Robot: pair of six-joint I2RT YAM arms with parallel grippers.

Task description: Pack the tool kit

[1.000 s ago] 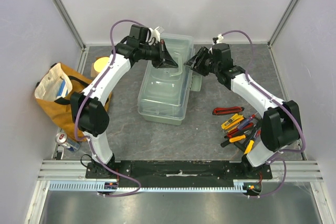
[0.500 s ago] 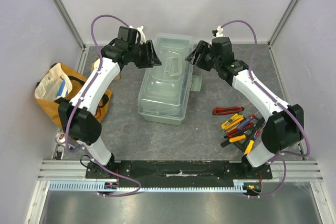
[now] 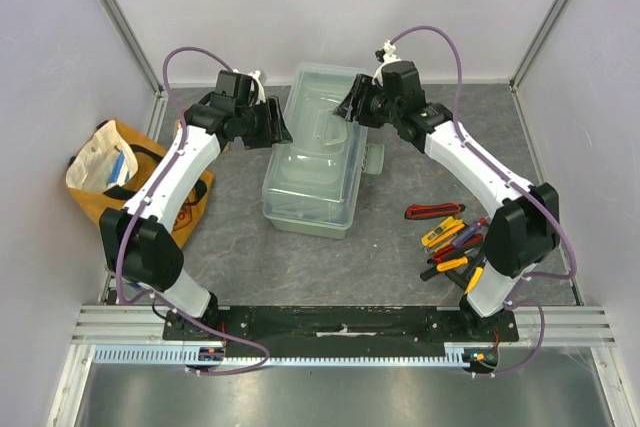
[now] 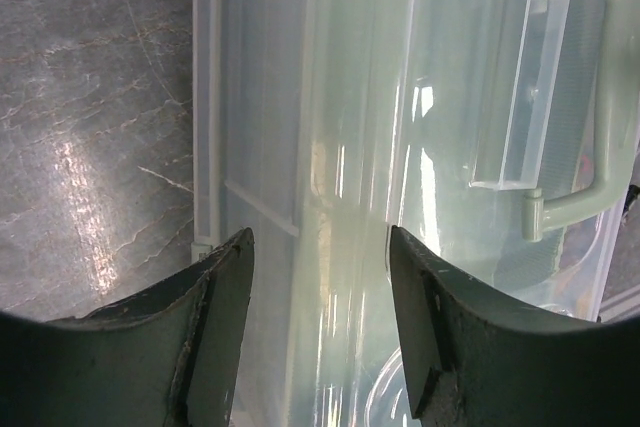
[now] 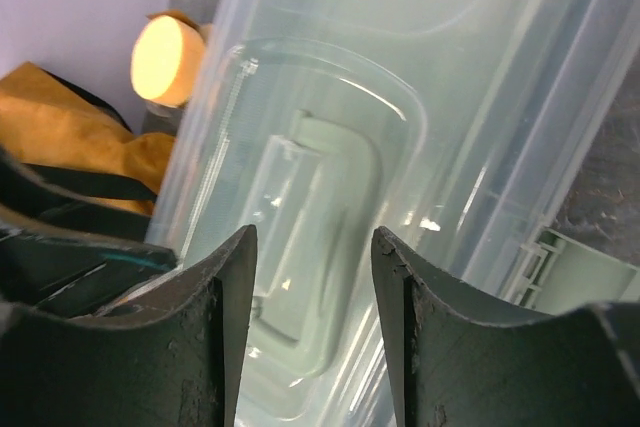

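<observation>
Nearest the arm bases, a cluster of hand tools (image 3: 455, 247) with red, yellow, blue and black handles is laid on the grey table (image 3: 300, 267) at the right, well apart from the toolbox (image 3: 305, 209). A yellow-orange cloth bag (image 3: 110, 162) is seen at the left. The pale green toolbox is set mid-table, its translucent lid (image 3: 318, 152) closed. Farther back, the left gripper (image 4: 320, 247) is held over the lid's left edge and the right gripper (image 5: 313, 242) over its far right part. The fingers of both are parted, with nothing gripped.
</observation>
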